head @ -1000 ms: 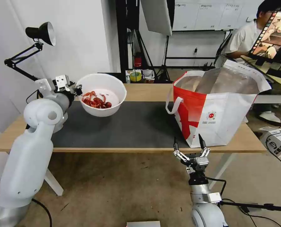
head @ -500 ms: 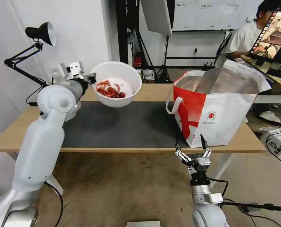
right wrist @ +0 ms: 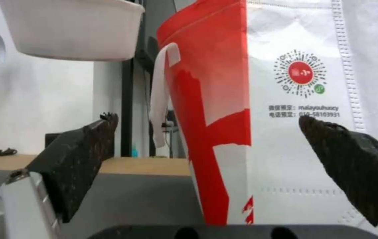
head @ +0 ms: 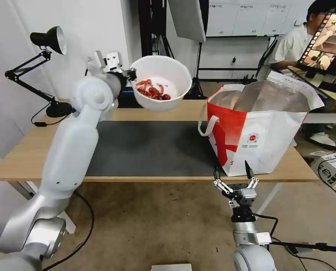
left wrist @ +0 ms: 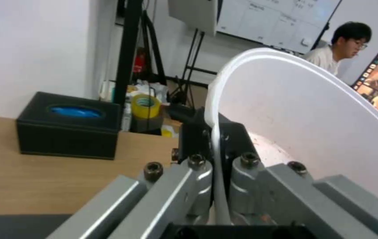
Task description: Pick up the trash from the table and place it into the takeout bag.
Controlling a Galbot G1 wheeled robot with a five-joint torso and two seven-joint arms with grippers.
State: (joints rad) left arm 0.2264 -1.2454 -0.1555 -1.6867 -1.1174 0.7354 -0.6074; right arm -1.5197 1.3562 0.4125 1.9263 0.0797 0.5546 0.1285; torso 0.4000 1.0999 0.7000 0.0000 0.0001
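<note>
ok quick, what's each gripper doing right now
Left gripper: shut on the rim of the white bowl, held in the air above the table.
Right gripper: open, holding nothing, near the takeout bag.

Right gripper (right wrist: 206,139) spread wide — dark textured fingers (right wrist: 82,156) at either side, nothing between them. Straight ahead, takeout bag (right wrist: 260,109) upright on grey mat (right wrist: 135,199): red panel, white panel with round red logo (right wrist: 301,73), white loop handle (right wrist: 161,96) hanging. White bowl (right wrist: 71,28) aloft, well above table (right wrist: 144,166) — underside seen.
</note>
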